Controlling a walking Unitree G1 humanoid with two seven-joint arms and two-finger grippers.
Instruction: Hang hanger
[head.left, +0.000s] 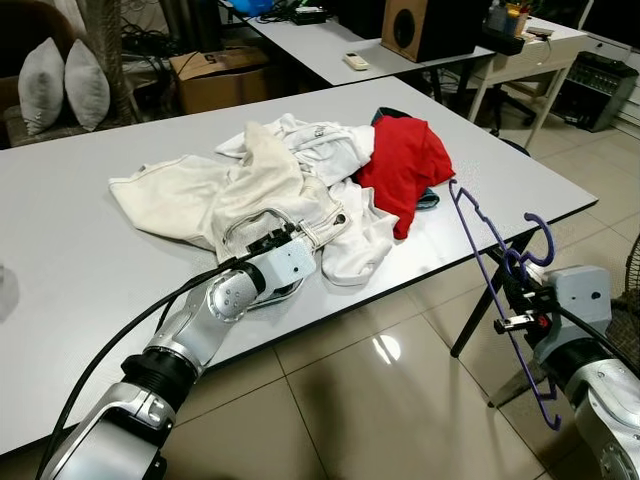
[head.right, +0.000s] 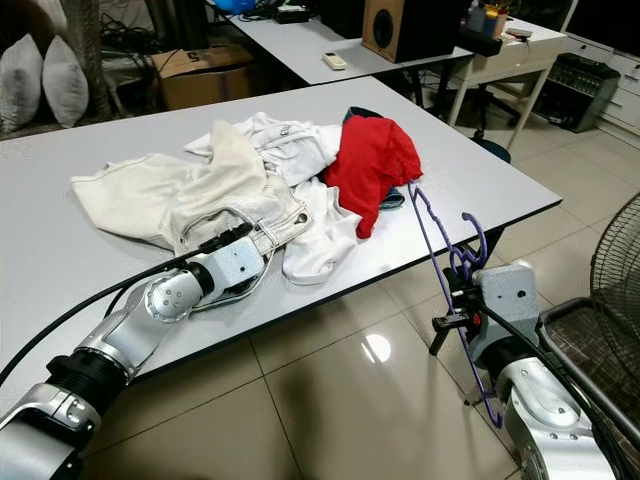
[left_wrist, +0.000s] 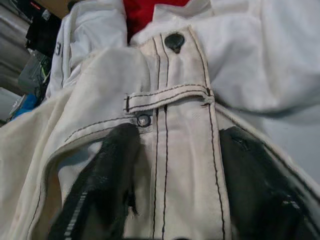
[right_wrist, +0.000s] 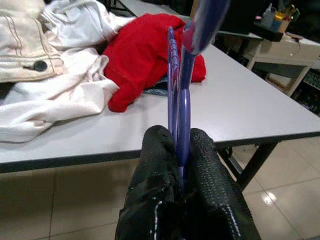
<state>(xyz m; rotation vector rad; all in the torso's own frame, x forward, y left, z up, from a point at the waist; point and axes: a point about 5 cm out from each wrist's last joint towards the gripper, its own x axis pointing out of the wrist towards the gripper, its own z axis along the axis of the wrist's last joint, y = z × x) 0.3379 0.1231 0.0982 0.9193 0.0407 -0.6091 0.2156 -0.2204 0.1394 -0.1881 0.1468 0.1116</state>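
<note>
Right gripper (head.left: 520, 300) off table's right front corner, above tiled floor (head.left: 350, 390), fingers (right_wrist: 160, 200) clamped tight on purple hanger (head.left: 490, 250). Hanger tilted, hook end up beside gripper, upper end leaning over table (head.left: 80, 270) edge toward red garment (head.left: 405, 160). Left gripper (head.left: 275, 243) reaches over front edge onto cream trousers (head.left: 250, 190); its fingers (left_wrist: 107, 170) spread apart, straddling buttoned waistband. White garment (head.left: 320, 145) piled between trousers and red garment, mid-table toward right edge. Grey cushions (head.left: 65, 85) beyond far left corner.
</note>
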